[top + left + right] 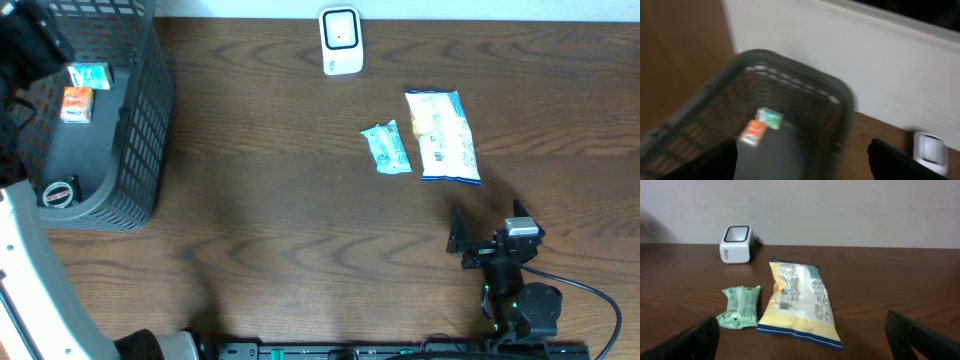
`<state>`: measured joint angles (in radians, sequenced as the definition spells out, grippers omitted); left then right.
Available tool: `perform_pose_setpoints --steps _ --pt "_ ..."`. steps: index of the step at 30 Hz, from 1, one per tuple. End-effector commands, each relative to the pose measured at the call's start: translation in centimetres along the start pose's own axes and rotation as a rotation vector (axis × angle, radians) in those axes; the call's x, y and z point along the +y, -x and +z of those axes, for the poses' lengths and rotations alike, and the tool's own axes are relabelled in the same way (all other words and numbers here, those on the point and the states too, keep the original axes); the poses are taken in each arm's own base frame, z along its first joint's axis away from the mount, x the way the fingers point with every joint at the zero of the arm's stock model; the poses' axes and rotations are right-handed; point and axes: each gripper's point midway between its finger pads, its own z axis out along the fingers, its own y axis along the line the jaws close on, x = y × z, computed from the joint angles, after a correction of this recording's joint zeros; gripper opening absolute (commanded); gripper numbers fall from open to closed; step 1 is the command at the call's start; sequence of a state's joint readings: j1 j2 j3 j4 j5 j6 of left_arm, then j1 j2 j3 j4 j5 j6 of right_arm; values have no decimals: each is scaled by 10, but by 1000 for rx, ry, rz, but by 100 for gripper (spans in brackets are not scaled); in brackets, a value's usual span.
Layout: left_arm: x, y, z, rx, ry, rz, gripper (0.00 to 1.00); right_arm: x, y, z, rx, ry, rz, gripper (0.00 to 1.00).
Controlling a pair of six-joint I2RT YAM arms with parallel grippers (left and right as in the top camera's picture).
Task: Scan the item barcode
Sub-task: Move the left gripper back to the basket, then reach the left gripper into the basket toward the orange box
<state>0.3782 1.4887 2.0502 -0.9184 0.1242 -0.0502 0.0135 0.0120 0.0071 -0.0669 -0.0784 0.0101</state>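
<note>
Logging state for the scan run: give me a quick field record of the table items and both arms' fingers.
scanner: far edge of table, middle
bag: lying flat, right of centre
green packet: just left of bag
basket: left side, holds green box, orange box, round item
left fingers: open, empty, above basket
right fingers: open, empty, facing bag and packet

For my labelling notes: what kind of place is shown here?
Probably a mock shop checkout on a wooden table: a white barcode scanner at the back edge, a grey basket holding small items, and a green packet beside a larger snack bag.
</note>
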Motion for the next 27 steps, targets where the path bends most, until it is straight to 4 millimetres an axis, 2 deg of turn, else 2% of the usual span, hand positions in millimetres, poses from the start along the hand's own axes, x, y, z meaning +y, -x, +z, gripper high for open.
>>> perform_pose_setpoints --steps 1,6,13,15,23,27 --pt "34 0 14 9 186 48 83 2 0 0 0 10 -12 99" --pt "54 -16 43 88 270 82 83 2 0 0 -1 10 -12 99" --pt "88 -55 97 241 323 61 82 2 0 0 0 10 -12 99" --pt "103 -67 111 281 346 47 82 2 0 0 -1 10 -12 99" --pt "141 -119 131 470 404 2 82 2 0 0 0 10 -12 99" --pt "149 -131 141 494 423 -49 83 2 0 0 0 10 -12 99"
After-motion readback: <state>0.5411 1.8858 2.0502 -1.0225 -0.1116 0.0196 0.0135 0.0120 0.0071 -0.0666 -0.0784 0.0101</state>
